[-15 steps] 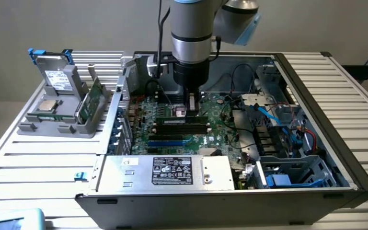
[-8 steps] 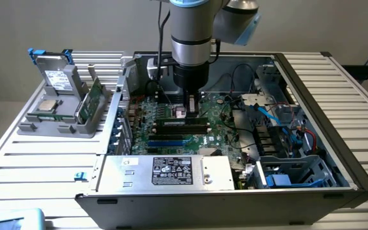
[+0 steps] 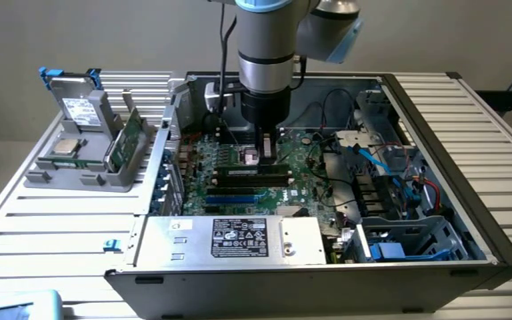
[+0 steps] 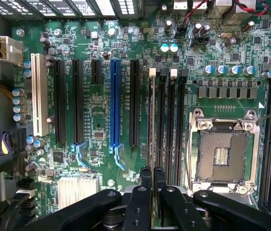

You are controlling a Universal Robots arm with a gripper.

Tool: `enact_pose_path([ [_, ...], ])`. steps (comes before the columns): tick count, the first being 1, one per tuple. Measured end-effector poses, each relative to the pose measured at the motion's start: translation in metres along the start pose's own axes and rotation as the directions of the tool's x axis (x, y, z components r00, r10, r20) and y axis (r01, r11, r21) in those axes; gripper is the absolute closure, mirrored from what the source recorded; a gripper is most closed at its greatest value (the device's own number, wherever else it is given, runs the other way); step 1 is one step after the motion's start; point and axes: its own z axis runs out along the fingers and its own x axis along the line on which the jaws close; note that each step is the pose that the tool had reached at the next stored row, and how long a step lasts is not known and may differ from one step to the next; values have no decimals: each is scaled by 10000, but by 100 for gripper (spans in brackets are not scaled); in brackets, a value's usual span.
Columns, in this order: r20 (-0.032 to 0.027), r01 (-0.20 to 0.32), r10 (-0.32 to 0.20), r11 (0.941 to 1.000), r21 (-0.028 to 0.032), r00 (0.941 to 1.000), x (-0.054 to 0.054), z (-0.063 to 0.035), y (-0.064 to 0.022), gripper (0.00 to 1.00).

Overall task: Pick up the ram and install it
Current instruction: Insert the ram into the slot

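Well off from the fingers, at the exterior view's left, a grey holder [image 3: 78, 179] stands on the slatted table [image 3: 51, 220] with a green board [image 3: 125, 141] upright in it. Further right, the open computer case [image 3: 469, 200] holds the motherboard [image 4: 97, 106], and the gripper [image 4: 153, 175] is down over its middle. In the wrist view the fingers [image 4: 146, 180] are clamped together on the near end of the ram [image 4: 153, 120]. The ram runs away from them edge-on as a thin line, directly over a dark memory slot with a white latch [image 4: 152, 72] at the far end. Just beside the fingers on one side lie more memory slots [image 4: 171, 120] that look empty, with the open processor socket [image 4: 222, 154] beyond them. A blue slot [image 4: 115, 101] lies farther off on the other side. I judge the pick-up done and the stick lined up at its slot. Whether it is pressed fully home and latched, I cannot tell.
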Motion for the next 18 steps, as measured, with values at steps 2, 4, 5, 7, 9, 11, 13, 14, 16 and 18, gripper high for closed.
enact_pose_path([
  [2, 0, 1, -1, 10000, 0, 10000, -1, 16, 0, 86],
  [4, -14, 1, -1, 10000, -1, 10000, -3, 27, 0, 86],
  [5, -27, 3, -3, 10000, -1, 10000, -5, 29, 0, 86],
  [7, -55, 2, -2, 10000, -1, 10000, -16, 33, 1, 86],
  [9, -64, 5, -5, 10000, -8, 10000, -20, 37, -2, 86],
  [11, -69, 6, -6, 10000, -72, 10000, -20, 40, -15, 86],
  [13, -69, 11, -12, 9998, -182, 10000, -20, 43, -40, 86],
  [14, -69, 12, -14, 9998, -211, 10000, -20, 44, -49, 86],
  [16, -66, 15, -17, 9996, -276, 10000, -20, 47, -58, 86],
  [18, -68, 17, -19, 9995, -318, 10000, -20, 50, -60, 86],
])
